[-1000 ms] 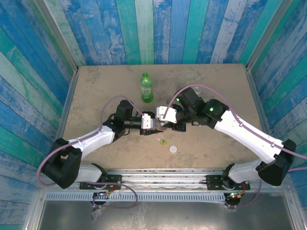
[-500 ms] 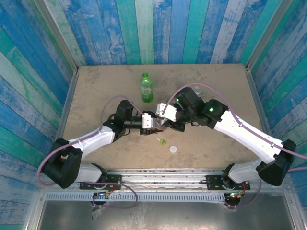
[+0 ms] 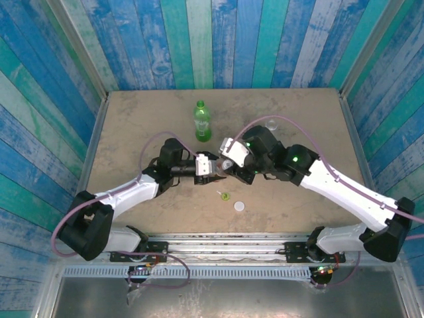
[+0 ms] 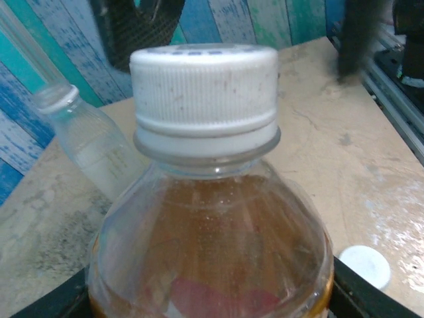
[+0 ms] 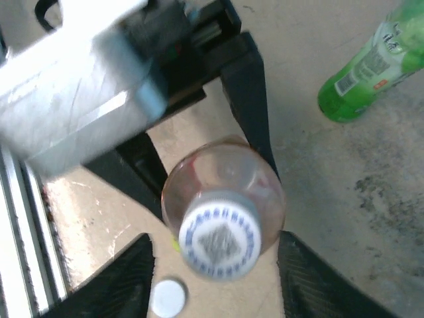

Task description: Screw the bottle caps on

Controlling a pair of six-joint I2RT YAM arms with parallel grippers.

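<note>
Cap (image 4: 204, 93), ribbed white plastic, tops the amber bottle (image 4: 212, 252) my left gripper (image 3: 212, 167) clamps (round-shouldered); right gripper (image 5: 218, 278) straddles it, jaws apart.

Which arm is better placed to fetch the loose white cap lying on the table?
Right, probably. The right pincer stands open over the capped amber bottle, gripping nothing, with the loose white cap on the table close by. The left pincer is shut on that bottle, so busy.

Green bottle (image 3: 202, 122) upright on table (image 3: 132, 126)
</note>
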